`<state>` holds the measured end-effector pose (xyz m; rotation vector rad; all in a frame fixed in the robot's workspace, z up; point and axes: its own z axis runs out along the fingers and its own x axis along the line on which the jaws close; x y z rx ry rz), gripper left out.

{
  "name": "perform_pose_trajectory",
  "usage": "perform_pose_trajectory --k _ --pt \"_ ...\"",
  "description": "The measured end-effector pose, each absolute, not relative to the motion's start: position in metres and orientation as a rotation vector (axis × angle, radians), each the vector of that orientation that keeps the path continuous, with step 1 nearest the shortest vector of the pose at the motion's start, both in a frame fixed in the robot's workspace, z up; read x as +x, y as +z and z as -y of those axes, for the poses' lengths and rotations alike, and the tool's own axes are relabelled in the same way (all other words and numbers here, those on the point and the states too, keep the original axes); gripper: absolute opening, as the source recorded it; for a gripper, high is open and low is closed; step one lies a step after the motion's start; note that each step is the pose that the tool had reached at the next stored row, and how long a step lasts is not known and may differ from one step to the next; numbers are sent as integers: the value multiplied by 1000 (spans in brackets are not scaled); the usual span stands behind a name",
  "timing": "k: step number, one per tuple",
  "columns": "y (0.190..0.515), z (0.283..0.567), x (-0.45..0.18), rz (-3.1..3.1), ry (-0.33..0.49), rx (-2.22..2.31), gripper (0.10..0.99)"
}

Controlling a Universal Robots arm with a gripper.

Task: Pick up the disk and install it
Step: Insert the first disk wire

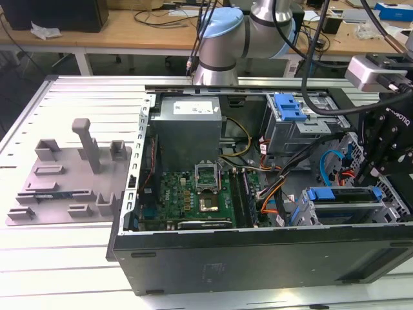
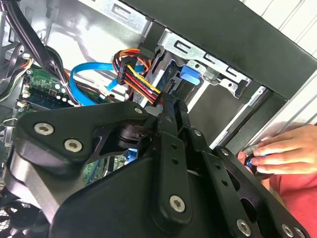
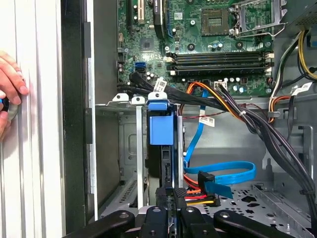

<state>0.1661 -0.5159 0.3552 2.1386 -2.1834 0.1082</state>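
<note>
The disk (image 1: 342, 194) stands on edge in the metal drive cage (image 1: 390, 210) at the near corner of the open computer case, on the exterior view's right. Its blue frame end (image 3: 161, 126) shows between the cage rails in both wrist views (image 2: 188, 74). My black gripper (image 1: 366, 181) hangs just above that cage. Its fingers look nearly shut, most likely with something thin between them. In the first wrist view the gripper (image 3: 173, 191) is at the disk's rear edge, beside an orange, red and yellow power connector (image 3: 195, 198). In the second wrist view my gripper (image 2: 171, 99) points into the cage slot.
A motherboard (image 1: 200, 190) and a grey power supply (image 1: 190, 126) fill the case's middle. Blue and black cables (image 3: 223, 173) run beside the cage. A second blue caddy (image 1: 288, 106) sits in the far bay. A grey fixture (image 1: 71, 174) lies left. A person's hand (image 2: 282, 153) rests outside the case wall.
</note>
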Motion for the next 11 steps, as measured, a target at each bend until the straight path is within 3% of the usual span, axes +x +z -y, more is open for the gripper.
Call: perform_pose_trajectory --k 11 --pt "354 516 166 2169 109 2153 165"
